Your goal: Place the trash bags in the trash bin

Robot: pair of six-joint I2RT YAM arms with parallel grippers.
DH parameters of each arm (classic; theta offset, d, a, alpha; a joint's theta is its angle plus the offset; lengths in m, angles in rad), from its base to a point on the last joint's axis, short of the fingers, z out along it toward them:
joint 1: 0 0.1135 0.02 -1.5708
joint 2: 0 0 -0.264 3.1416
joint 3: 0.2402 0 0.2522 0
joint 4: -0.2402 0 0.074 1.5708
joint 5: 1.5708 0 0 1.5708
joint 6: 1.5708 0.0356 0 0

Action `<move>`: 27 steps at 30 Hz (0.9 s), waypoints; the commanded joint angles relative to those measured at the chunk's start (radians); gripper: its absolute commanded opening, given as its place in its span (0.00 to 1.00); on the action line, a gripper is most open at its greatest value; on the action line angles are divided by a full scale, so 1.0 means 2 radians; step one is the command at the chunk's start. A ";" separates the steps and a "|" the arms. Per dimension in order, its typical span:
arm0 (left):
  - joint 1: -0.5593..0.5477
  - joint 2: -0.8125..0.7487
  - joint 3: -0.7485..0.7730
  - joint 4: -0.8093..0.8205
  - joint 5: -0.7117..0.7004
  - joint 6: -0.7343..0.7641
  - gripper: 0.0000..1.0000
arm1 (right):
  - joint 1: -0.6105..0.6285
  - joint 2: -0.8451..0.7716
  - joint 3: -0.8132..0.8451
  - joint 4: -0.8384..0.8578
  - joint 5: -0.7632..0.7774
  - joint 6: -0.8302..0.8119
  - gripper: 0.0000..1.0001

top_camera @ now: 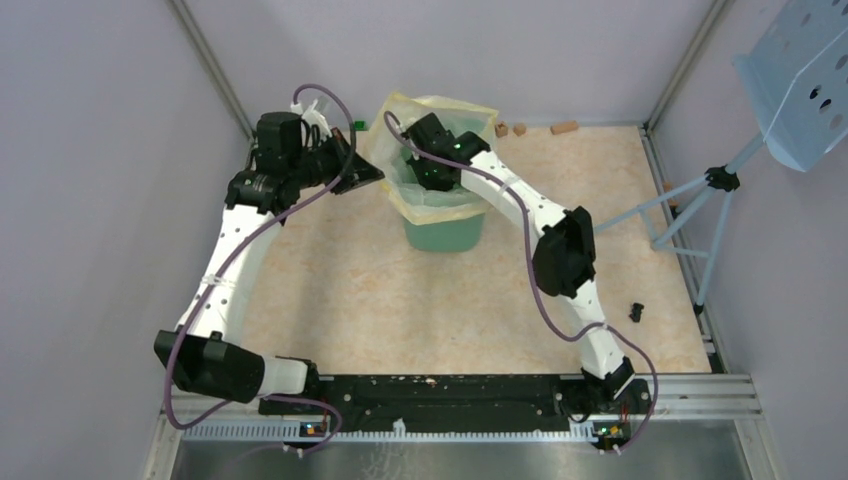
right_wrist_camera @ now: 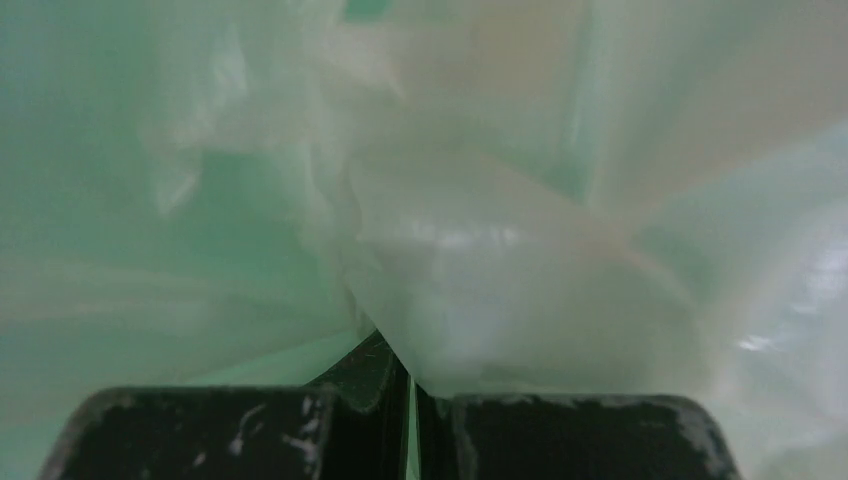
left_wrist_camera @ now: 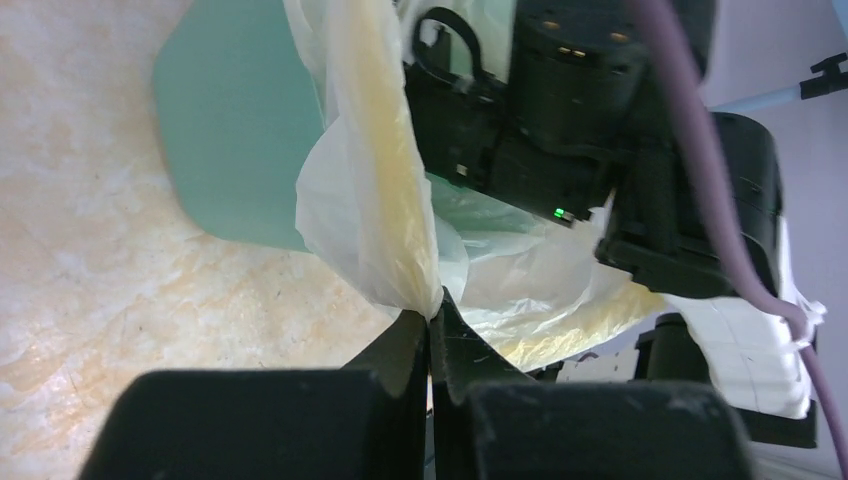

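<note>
The mint-green trash bin (top_camera: 443, 236) stands at the back middle of the table. The pale-yellow trash bag (top_camera: 430, 205) is draped over its mouth and hangs down its outer wall. My left gripper (top_camera: 374, 175) is at the bin's left rim, shut on a bunched fold of the bag's yellowish edge (left_wrist_camera: 385, 230); the pinch shows at the left gripper (left_wrist_camera: 430, 320), with the bin wall (left_wrist_camera: 235, 140) behind it. My right gripper (top_camera: 437, 178) reaches down inside the bin. In its wrist view, bag film (right_wrist_camera: 480, 260) fills the frame and its creases run down into the shut right gripper (right_wrist_camera: 411, 378).
Small brown blocks (top_camera: 564, 127) and a green block (top_camera: 358, 125) lie along the back wall. A small black part (top_camera: 636, 312) lies at the right. A tripod (top_camera: 712, 190) with a perforated blue panel (top_camera: 805, 75) stands at the right edge. Grey walls enclose the table.
</note>
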 commanded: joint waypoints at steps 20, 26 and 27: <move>0.002 -0.010 -0.045 0.061 -0.004 -0.032 0.00 | -0.027 -0.045 0.074 -0.051 -0.041 0.005 0.38; 0.002 -0.009 0.006 0.037 -0.012 -0.026 0.01 | -0.024 -0.108 0.069 -0.069 -0.037 0.006 0.50; 0.003 -0.010 0.010 0.033 -0.015 -0.025 0.01 | -0.024 -0.121 0.062 -0.071 -0.033 0.006 0.51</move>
